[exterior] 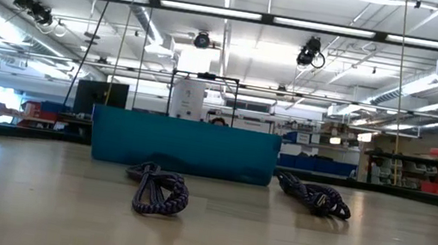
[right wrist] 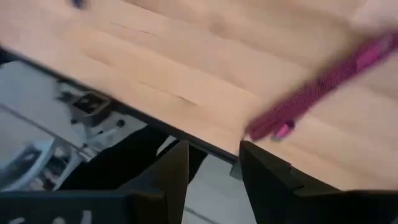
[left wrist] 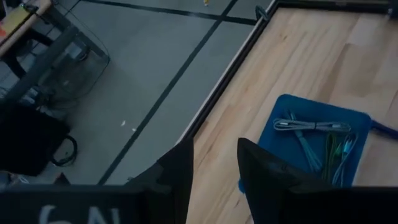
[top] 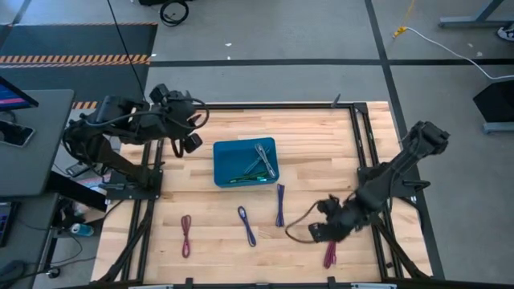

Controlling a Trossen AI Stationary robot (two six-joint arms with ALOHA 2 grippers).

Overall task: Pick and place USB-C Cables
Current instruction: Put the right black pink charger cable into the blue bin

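A blue tray [top: 221, 152] stands mid-table and holds grey cables [left wrist: 309, 127] and green-teal ones [left wrist: 339, 152]. Four USB-C cables lie loose on the wood nearer the front edge: maroon [top: 186, 235], blue-purple [top: 246, 225], purple [top: 280, 205] and magenta [top: 330, 255]. My left gripper [top: 185, 146] hangs open above the table just left of the tray, with nothing between its fingers. My right gripper [top: 320, 233] is open, tilted down above the near right part of the table. The magenta cable [right wrist: 323, 81] lies just beyond its fingertips.
The table's black frame rail [top: 363, 152] runs along its right side, close to my right arm. In the low view the blue-purple cable [exterior: 161, 190] and the purple cable [exterior: 312, 196] lie in front of the tray [exterior: 185, 145]. Bare wood [top: 209, 201] separates the loose cables.
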